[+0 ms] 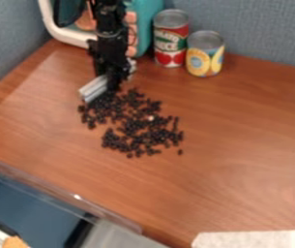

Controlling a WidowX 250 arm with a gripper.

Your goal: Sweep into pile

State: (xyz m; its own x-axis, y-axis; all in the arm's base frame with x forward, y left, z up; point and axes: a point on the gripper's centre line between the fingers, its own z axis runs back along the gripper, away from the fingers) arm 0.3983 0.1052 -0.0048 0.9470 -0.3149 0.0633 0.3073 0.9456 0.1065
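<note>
Can see black gripper (112, 86) hanging down at upper L, w/ arm coming in from top edge. Note silvery bar (93, 88) just beside it on L side, tilted, w/ lower end right at upper L fringe of small black beans (140, 131). Can't tell state of jaws: open, closed or clamped on silvery bar. Find beans L of ctr on brown wood table (240, 145), spread loosely as one uneven patch, from under gripper down & R twd mid-table. Note looser scatter w/ gaps at upper L, denser clump at lower R, plus single bean apart at lower R edge. Spot tiny white speck (151, 118) amid patch. Behind, near back of table, see two upright cans side by side: taller can w/ red, white & green label (171, 43) on L, shorter can w/ yellow & blue label (205, 58) on R, a bit closer to camera. Behind arm, see teal object (151, 19) & rounded white frame (54, 29). Note gray-blue fabric panels (259, 29) along back & L. See white tape (240, 240) along bottom R, w/ more up R edge. At lower L, see clear plastic edge (59, 189) over blue surface (33, 206).
</note>
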